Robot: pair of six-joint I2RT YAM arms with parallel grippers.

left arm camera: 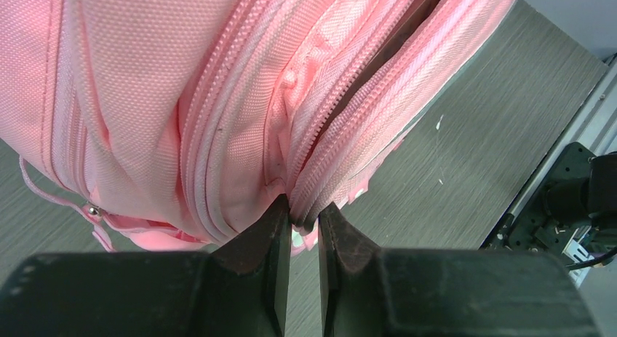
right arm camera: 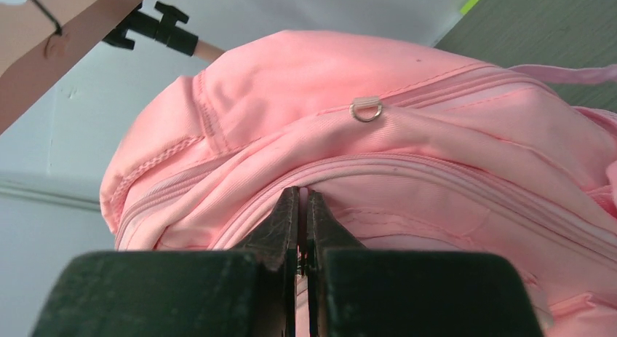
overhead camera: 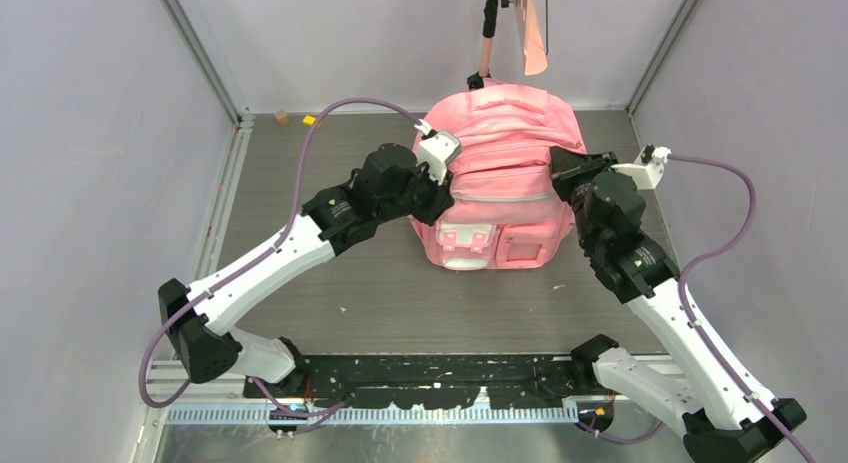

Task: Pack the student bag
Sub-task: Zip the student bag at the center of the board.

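Bag: I see the student bag (overhead camera: pixel 503 173) standing upright mid-table, toward the far side, front pockets facing my arm bases, both arms closing on it from either flank.
Left arm: my left gripper (left arm camera: pixel 304 219) is at the bag's left side; the wrist view shows the fingers (left arm camera: pixel 263 239) narrowly parted with the edge of an open zip seam pinched between the tips.
Right arm: my right gripper (right arm camera: pixel 302 195) is pressed up against the bag's right upper side, its jaws all but closed, tips at a zip line; I cannot tell whether any fabric or a zip pull is caught between them.
Zip opening: on the left wrist view the zip (left arm camera: pixel 364 111) gapes open above the fingers, with a dark interior visible.
Ring: a small metal D-ring (right arm camera: pixel 365 110) sits on the bag's top just above my right fingertips.
Stand: a pinkish post with a black clamp (overhead camera: pixel 490 18) rises just behind the bag, a pale flap (overhead camera: pixel 535 28) hanging from it.
Debris: a small tan block (overhead camera: pixel 283 117) and a yellow bit (overhead camera: pixel 309 119) lie at the far left edge of the table (overhead camera: pixel 380 293), well apart from the bag.
Cables: purple cable (overhead camera: pixel 310 143) loops from the left wrist over the table; another (overhead camera: pixel 735 198) arcs off the right wrist.
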